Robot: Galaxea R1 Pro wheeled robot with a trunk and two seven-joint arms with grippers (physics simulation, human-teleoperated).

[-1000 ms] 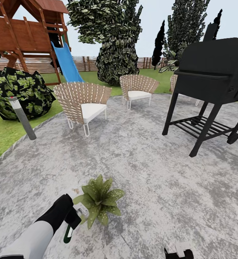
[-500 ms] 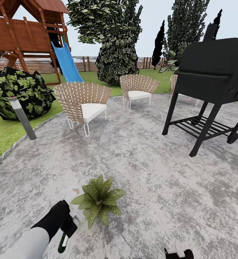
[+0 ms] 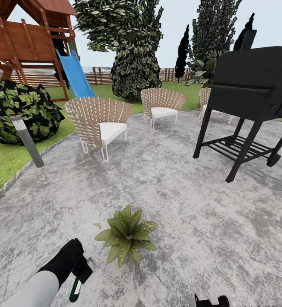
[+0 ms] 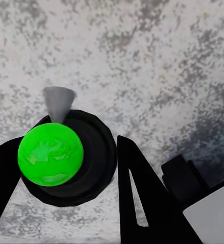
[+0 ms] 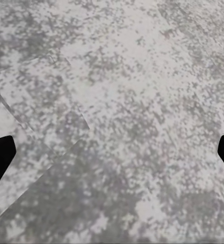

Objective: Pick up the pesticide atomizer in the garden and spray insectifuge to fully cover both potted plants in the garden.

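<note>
My left gripper (image 4: 66,168) is clamped on the pesticide atomizer (image 4: 66,157), whose green end faces the wrist camera between my two black fingers (image 4: 142,198). In the head view the left gripper (image 3: 79,273) holds it low over the grey stone paving (image 3: 179,204), just beside one potted plant (image 3: 127,233). My right gripper (image 5: 112,152) hangs over bare paving, fingertips wide apart. Further off stand three wicker chairs (image 3: 99,123) and a black grill (image 3: 251,89).
</note>
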